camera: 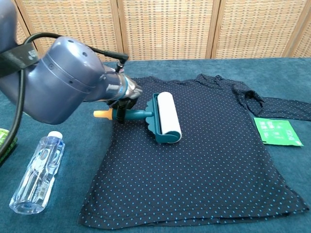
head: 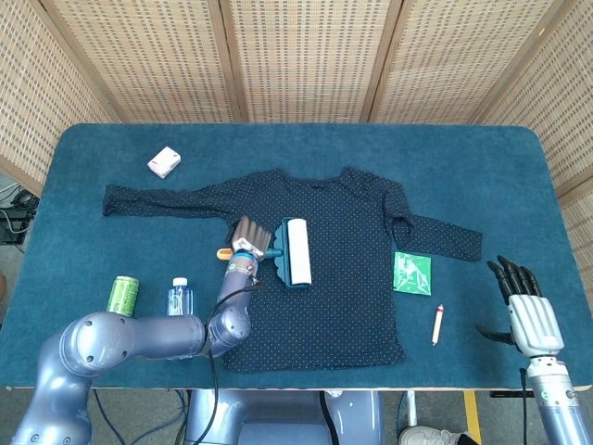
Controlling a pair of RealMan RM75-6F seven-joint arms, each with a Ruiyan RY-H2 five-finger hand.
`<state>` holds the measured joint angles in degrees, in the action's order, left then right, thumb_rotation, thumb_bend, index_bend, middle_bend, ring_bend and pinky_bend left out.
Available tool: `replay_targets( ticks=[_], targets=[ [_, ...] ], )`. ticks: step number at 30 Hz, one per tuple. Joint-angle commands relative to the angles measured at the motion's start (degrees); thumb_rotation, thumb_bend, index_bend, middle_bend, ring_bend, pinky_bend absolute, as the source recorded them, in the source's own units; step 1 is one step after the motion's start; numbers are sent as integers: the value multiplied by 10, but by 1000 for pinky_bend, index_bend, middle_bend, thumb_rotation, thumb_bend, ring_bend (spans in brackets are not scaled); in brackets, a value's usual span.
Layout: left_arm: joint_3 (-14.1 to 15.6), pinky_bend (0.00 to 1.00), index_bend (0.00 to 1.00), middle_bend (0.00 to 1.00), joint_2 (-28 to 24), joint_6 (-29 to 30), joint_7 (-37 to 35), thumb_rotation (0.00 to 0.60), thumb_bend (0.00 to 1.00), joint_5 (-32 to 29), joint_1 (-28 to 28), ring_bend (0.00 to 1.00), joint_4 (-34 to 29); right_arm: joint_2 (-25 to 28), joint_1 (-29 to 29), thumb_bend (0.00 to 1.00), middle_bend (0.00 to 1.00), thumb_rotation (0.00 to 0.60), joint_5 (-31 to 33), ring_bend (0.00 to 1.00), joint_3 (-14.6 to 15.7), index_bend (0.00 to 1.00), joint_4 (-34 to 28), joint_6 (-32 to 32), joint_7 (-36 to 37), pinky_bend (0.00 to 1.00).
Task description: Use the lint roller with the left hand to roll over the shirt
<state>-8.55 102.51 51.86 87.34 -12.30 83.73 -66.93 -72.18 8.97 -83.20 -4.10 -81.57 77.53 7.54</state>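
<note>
Head view: high, looking steeply down on the whole table [head: 83,148], shirt [head: 324,278] central. Chest view: low and close, facing across the shirt [camera: 204,145] toward the wicker screen [camera: 165,29]. Both share the shirt.
</note>
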Motion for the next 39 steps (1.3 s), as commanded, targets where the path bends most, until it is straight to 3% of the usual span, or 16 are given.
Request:
replay_targets(
  ticks=[1, 9, 22, 25, 31, 34, 36, 39],
  targets=[
    [12, 639, 873, 742, -22, 2, -10, 600, 972, 9, -21, 641, -19, -1, 0, 31, 0, 600, -5, 0, 3, 0, -3, 3, -6, 0],
    [40, 638, 874, 742, -80, 4, -47, 600, 968, 40, -71, 641, -56, -2, -2, 31, 0, 600, -20, 0, 9, 0, -13, 14, -20, 0],
    [64, 573, 829, 680, -160, -17, -195, 600, 915, 219, -150, 615, -112, -5, -6, 31, 0, 600, -31, 0, 13, 0, -22, 26, -40, 0],
    [75, 520, 786, 622, -167, -10, -213, 600, 844, 252, -160, 559, -116, -5, -6, 30, 0, 600, -31, 0, 13, 0, -22, 27, -42, 0],
    [92, 429, 537, 433, -177, 0, -236, 600, 599, 287, -177, 413, -125, -6, -6, 31, 0, 600, -32, 0, 14, 0, -22, 28, -46, 0],
    [101, 300, 343, 257, -184, -1, -249, 600, 484, 293, -188, 257, -131, -7, -6, 31, 0, 600, -33, 0, 14, 0, -23, 29, -49, 0],
    [105, 184, 218, 79, -188, -2, -253, 600, 415, 295, -192, 98, -133, -7, -6, 30, 0, 600, -34, 0, 15, 0, -23, 30, -50, 0],
    [108, 70, 141, 0, -191, 0, -270, 600, 357, 309, -202, 6, -130, -8, -7, 31, 0, 600, -37, 0, 16, 0, -24, 32, -53, 0]
  ],
)
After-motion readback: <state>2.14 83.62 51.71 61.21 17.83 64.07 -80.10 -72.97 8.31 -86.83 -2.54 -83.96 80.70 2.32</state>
